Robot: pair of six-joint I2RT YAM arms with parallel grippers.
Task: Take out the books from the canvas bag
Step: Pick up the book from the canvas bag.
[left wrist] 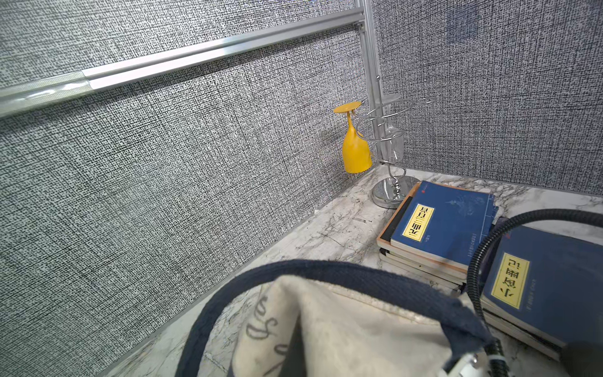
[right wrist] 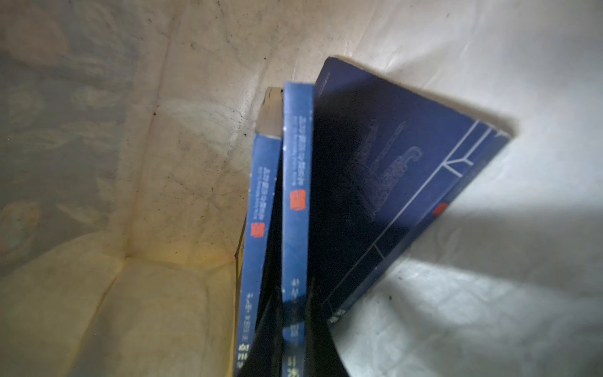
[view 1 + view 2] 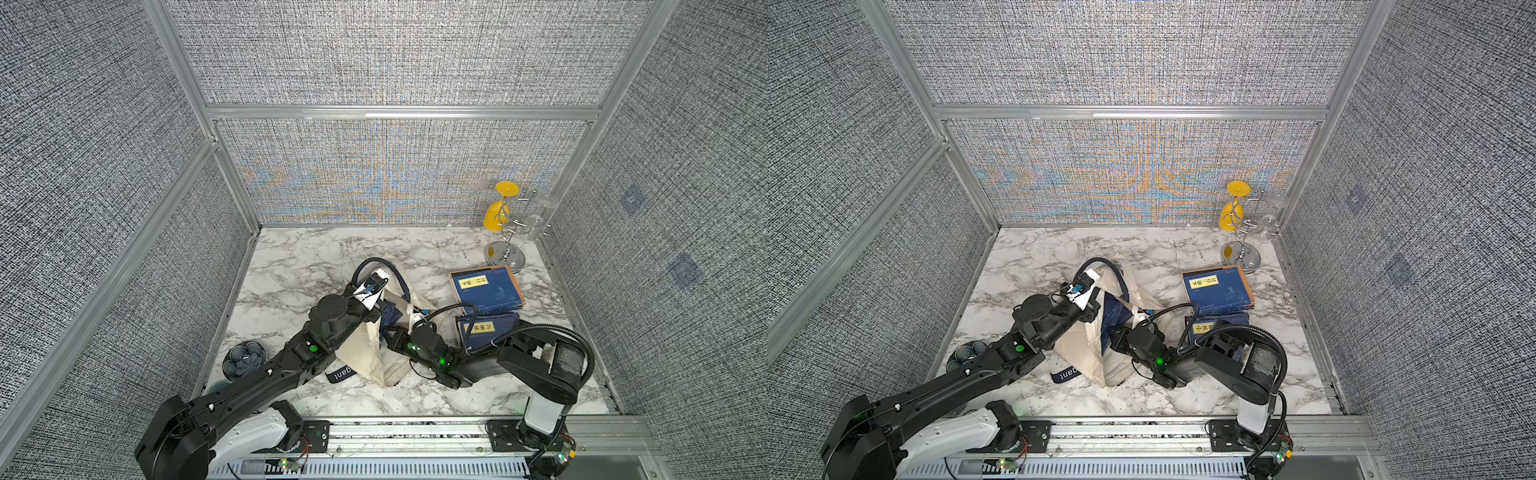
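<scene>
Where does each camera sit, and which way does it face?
Top views: twin eyes high above the robot's base, looking down at the table; left arm and right arm show.
Left wrist: on the left arm, looking over the canvas bag at stacked books and glass rack; right arm's cable shows.
Right wrist: inside the bag, facing its books; right gripper shut on the middle book.
Shared: top and left wrist both show the stacked books.
</scene>
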